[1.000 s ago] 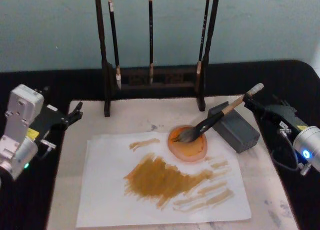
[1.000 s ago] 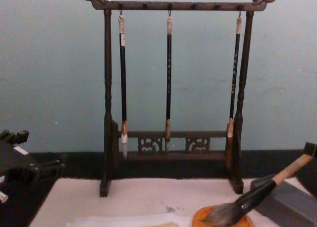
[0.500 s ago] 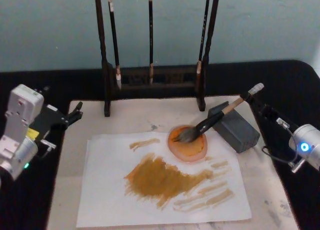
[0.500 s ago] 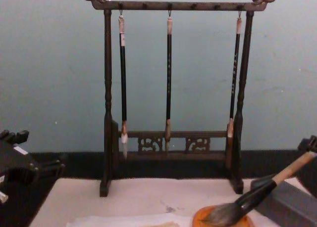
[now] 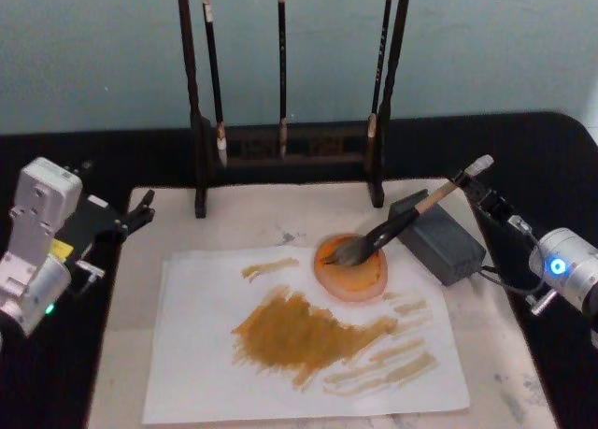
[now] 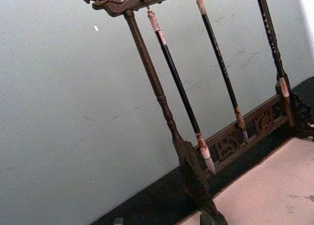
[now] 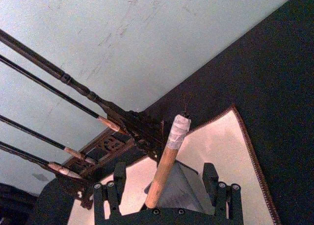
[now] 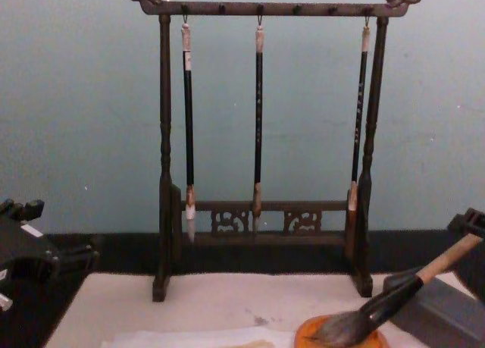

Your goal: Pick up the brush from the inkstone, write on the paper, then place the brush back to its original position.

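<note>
1 R pincer (image 7: 166, 172) splayed astride brush (image 5: 388, 231)

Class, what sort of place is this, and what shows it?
Probably a calligraphy desk: a dark wooden rack hung with thin black brushes, a thick wooden-handled brush resting in a round orange dish, and a whitish sheet streaked with brown strokes.

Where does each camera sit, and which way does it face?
Head: high, looking down on the paper; left end effector and right end effector at the sides.
Chest: low, looking across at the rack; left arm at its edge.
Left wrist: parked, facing the rack.
Right wrist: looks along the brush, between its open fingers.
Head and chest share the inkstone.
</note>
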Robot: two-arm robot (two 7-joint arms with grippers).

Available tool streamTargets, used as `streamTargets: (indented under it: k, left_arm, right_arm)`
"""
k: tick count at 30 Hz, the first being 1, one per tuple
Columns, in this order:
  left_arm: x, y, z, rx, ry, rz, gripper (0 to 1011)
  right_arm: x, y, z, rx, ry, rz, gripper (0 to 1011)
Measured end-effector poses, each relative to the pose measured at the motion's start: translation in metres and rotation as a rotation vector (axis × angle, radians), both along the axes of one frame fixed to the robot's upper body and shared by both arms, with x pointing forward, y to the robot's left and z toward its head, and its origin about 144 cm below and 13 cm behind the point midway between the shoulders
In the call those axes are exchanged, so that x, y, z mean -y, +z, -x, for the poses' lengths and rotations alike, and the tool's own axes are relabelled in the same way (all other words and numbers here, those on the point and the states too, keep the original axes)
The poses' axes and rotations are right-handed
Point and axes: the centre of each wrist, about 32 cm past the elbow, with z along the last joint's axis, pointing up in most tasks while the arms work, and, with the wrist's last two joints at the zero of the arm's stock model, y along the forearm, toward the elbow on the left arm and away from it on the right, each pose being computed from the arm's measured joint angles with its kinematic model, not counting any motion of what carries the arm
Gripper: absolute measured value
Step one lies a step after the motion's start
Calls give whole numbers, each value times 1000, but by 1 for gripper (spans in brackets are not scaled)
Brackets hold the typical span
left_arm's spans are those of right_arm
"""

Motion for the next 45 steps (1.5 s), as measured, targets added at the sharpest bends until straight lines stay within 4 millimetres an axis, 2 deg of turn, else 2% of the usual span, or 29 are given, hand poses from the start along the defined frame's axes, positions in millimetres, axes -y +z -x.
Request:
streamTargets:
  k: [21,45]
  left_arm:
    - [0,0,0,0,0,0,1010]
    - [0,0,0,0,0,0,1010]
  right_arm:
    - [-16,-2,-16,-23,-32,-60,1000]
    - [-9,-11,-37,-21,-32,-84,1000]
